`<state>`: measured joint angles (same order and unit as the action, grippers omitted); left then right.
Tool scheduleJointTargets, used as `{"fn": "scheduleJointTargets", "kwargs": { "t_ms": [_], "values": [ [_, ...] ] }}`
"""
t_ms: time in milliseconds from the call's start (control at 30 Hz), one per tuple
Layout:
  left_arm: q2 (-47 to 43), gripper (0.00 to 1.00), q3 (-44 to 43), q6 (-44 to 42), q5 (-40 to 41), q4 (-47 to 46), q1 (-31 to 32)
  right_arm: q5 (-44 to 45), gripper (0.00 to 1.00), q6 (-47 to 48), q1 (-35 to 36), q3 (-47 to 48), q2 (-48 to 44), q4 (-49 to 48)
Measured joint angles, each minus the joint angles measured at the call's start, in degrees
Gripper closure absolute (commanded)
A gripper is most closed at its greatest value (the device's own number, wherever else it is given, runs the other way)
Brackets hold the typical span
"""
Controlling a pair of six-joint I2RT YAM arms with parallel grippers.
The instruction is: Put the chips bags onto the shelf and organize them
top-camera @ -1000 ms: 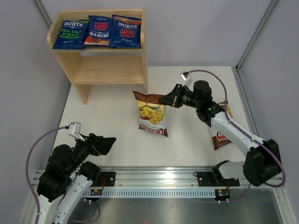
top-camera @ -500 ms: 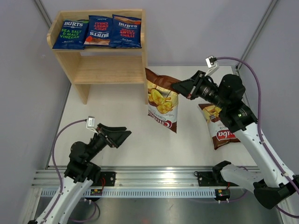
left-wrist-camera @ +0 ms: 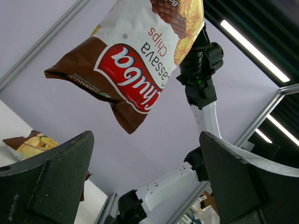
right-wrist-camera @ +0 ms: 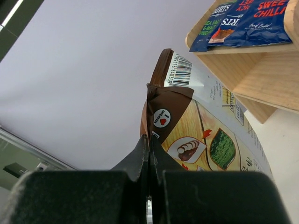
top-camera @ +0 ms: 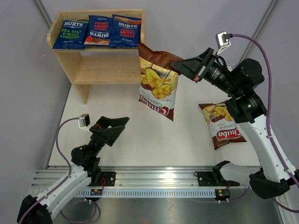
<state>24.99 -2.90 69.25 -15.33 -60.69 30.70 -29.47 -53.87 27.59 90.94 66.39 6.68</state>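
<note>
My right gripper (top-camera: 180,65) is shut on the top edge of a brown-and-white Chuba bag (top-camera: 158,86) and holds it hanging in the air, right of the wooden shelf (top-camera: 110,70). The bag also shows in the right wrist view (right-wrist-camera: 205,135), pinched at its brown corner, and from below in the left wrist view (left-wrist-camera: 140,60). Three dark blue Burts bags (top-camera: 96,31) lie side by side on the shelf's top tier; the lower tier is bare. A second Chuba bag (top-camera: 223,124) lies flat on the table at the right. My left gripper (top-camera: 114,125) is open and empty, tilted upward low at the left.
Grey walls enclose the white table (top-camera: 121,135). A metal rail (top-camera: 159,179) runs along the near edge by the arm bases. The shelf's right side panel (top-camera: 144,51) stands close to the hanging bag.
My right gripper has lifted the Chuba bag off the table and carried it up toward the shelf. My left arm has swung right and raised its open gripper.
</note>
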Motion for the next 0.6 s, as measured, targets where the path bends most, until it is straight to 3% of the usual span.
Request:
{"fn": "scheduleJointTargets", "kwargs": {
  "t_ms": [267, 600],
  "values": [
    [14.99, 0.01, -3.98, -0.2, 6.1, -11.08, 5.42, 0.31, 1.0, -4.87, 0.61, 3.61, 2.91, -1.81],
    [33.16, 0.01, -11.54, -3.85, 10.01, -11.93, 12.28, 0.42, 1.0, -8.09, 4.07, 6.38, 4.76, -5.16]
  ]
}}
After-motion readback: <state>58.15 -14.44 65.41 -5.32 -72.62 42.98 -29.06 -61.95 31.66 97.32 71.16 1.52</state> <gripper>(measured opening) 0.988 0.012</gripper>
